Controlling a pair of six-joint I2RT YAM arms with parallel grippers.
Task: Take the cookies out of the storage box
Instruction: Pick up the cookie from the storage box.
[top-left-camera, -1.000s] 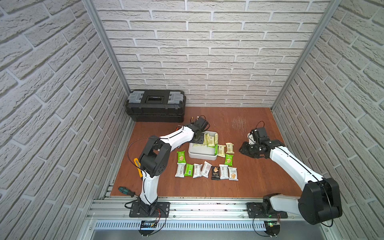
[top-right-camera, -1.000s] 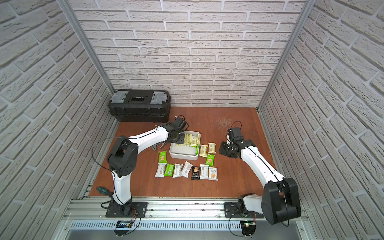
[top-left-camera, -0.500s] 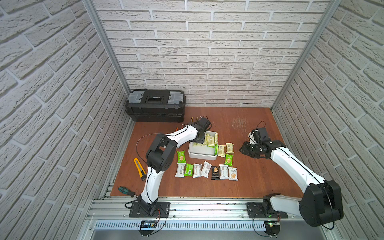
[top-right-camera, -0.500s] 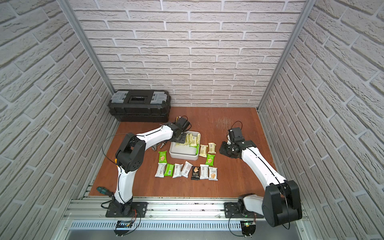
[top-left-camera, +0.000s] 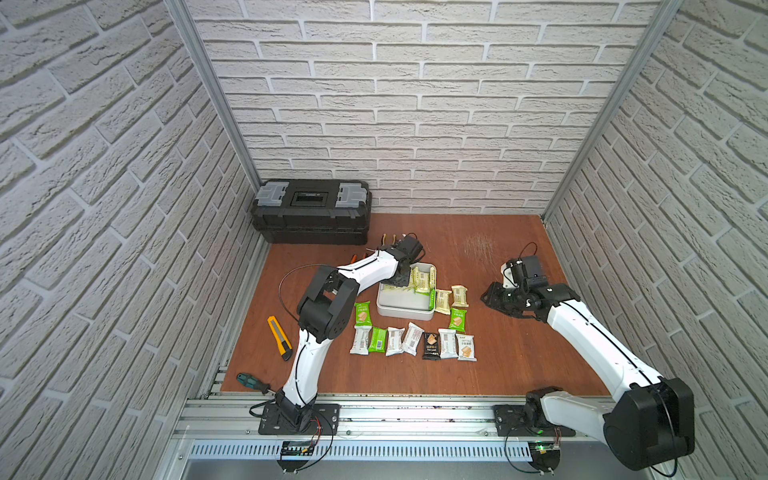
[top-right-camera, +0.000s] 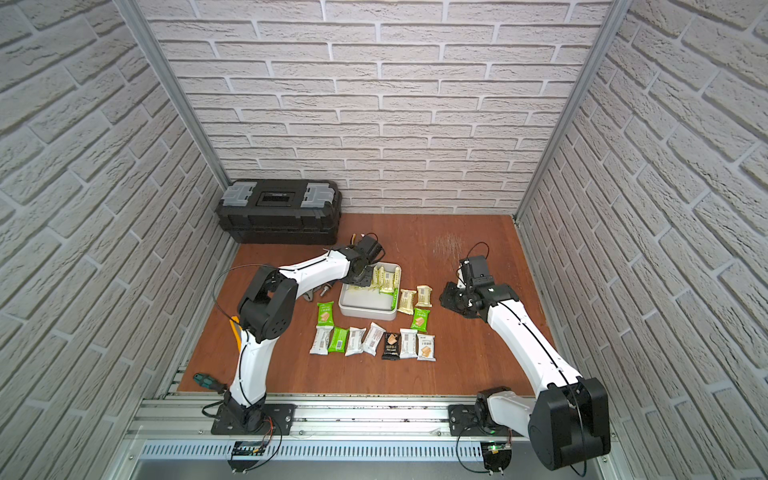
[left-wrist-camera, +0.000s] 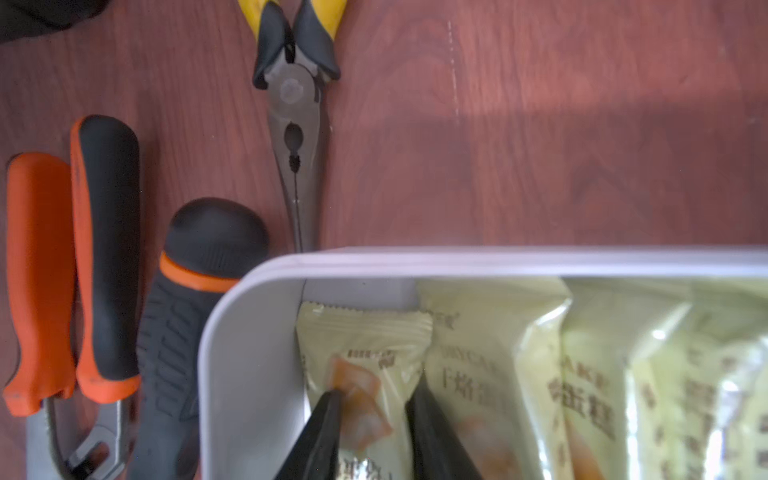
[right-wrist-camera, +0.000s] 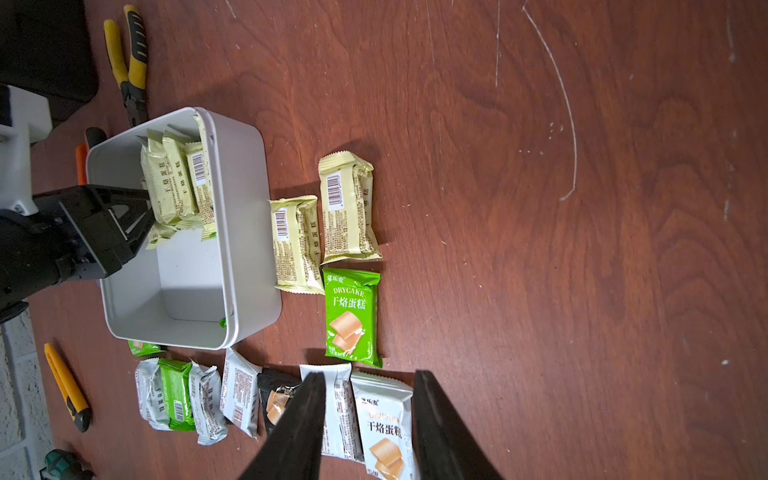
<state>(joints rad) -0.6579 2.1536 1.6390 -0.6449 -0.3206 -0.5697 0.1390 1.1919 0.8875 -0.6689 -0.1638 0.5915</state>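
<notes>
The left gripper (left-wrist-camera: 374, 399) reaches into the storage box (top-left-camera: 404, 313), its jaws narrowly apart astride a pale yellow cookie (left-wrist-camera: 365, 340) in a far corner; whether they pinch it I cannot tell. More cookies (top-left-camera: 424, 282) stand beside it, and others lie on the table (top-left-camera: 519, 353) around the box. The right gripper (right-wrist-camera: 368, 374) hovers spread and empty, well apart from the box.

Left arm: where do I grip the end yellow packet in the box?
Its raised long edge, from above: the packet leans on edge against its neighbours, so one jaw fits on its bare face, one in the gap behind.
</notes>
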